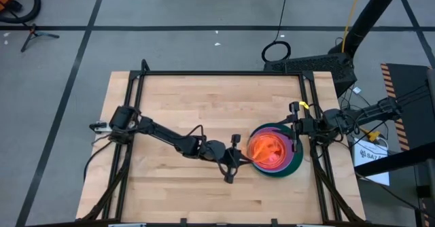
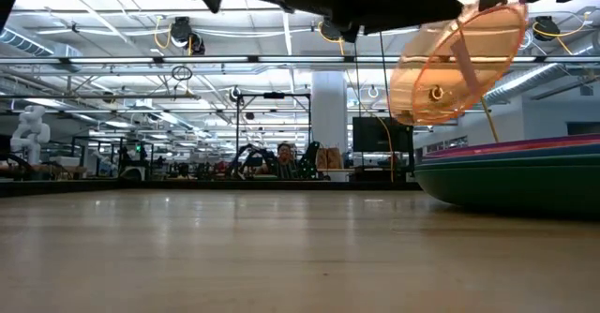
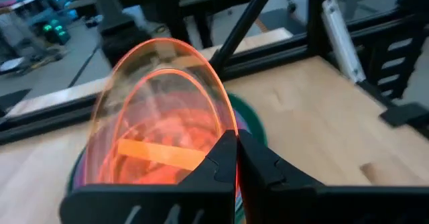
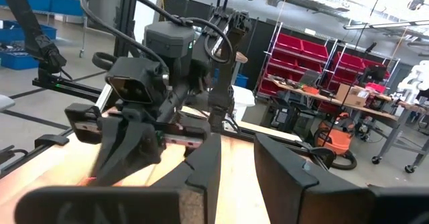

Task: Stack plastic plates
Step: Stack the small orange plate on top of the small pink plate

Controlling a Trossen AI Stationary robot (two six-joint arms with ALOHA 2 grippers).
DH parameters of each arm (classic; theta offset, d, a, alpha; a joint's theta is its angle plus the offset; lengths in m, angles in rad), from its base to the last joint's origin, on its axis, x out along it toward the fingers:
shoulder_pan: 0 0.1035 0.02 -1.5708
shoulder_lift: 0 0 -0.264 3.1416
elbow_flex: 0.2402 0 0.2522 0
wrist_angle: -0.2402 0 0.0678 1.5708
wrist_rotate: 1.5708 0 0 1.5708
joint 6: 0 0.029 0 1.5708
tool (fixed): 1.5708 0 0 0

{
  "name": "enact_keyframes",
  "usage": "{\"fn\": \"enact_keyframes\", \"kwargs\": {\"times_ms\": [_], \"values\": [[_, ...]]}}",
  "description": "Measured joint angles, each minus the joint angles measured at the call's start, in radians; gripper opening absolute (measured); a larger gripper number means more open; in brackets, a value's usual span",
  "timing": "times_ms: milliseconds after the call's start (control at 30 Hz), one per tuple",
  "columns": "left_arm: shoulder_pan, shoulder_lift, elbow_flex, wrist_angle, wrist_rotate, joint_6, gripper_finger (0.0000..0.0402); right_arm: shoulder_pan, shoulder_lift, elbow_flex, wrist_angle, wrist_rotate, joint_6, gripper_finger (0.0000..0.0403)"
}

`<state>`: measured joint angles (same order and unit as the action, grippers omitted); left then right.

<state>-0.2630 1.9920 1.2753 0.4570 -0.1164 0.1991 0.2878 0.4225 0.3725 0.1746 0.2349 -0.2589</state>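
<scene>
From above, the stack of plates [image 1: 277, 152] sits on the wooden table [image 1: 204, 105], and no loose plates lie around it, so the job looks almost done. The left gripper [image 1: 239, 160] pinches the orange plate [image 1: 265, 147] over the stack. The right gripper [image 1: 297, 126] waits at the stack's far rim, fingers apart.

From table height, the orange plate [image 2: 459, 55] hangs tilted above the stack [image 2: 511, 168]: thin, round, see-through plastic.

The left wrist view shows dark fingers [image 3: 221, 160] clamped on its shiny rim [image 3: 161, 117].

The right wrist view maybe shows the stack's glow.
</scene>
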Motion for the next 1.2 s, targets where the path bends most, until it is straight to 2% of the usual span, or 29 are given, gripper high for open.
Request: {"fn": "enact_keyframes", "kwargs": {"times_ms": [167,300,600,1200], "values": [[0.023,0.046,0.055,0.006,0.090,-0.026,0.0003,0.000,0.000,0.000,-0.001,0.000,0.000,0.0086],[0.037,0.078,0.100,-0.042,0.125,-0.034,0.0003,0.000,0.000,0.000,-0.001,0.000,0.000,0.0086],[0.045,0.137,0.177,-0.107,0.152,-0.052,0.0010,0.000,0.000,0.000,-0.005,0.000,0.000,0.0086],[0.069,0.149,0.184,-0.125,0.154,-0.104,0.0021,0.000,0.000,0.000,-0.006,0.000,0.000,0.0086]]}}
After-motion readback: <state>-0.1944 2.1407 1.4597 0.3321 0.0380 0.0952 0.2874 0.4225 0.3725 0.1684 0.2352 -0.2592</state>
